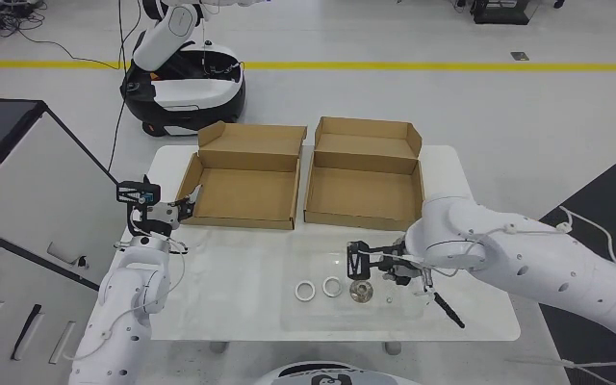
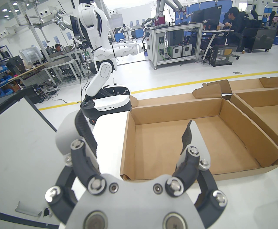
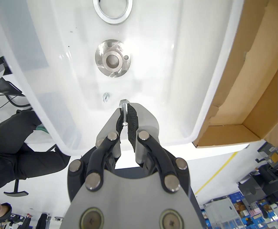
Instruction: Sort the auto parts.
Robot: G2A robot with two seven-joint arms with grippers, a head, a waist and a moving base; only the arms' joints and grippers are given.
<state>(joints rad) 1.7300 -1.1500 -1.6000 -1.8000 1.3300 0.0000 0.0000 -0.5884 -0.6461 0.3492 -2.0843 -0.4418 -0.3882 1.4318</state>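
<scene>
Currently the right pincer (image 3: 124, 108) hangs over a clear plastic tray (image 3: 217, 71). Its jaws are nearly closed on a long bolt (image 3: 124, 112). The bolt lies along the fingers, gripped by its shank, with the hex head poking out past the tips.

Tray contents, seen from the right wrist:
- a short bolt (image 3: 105, 97) on the tray floor, just ahead of the held bolt's head
- a round metal flange (image 3: 113, 58) with a raised hub, farther on
- a pale ring (image 3: 112, 8) beyond the flange

In the top view, a second ring (image 1: 306, 290) lies beside the first, in line with the flange.

The tray sits on the near half of the white surface (image 1: 241, 279). Two open cardboard boxes stand side by side at the far half: the left box (image 1: 241, 223) and the right box (image 1: 361, 223). The right box's near corner is close to the tray rim.

The left pincer (image 2: 134, 118) has its fingers spread wide and grips nothing. It is at the surface's left edge, by the outer side wall of the left box. Contact with that wall cannot be judged.
</scene>
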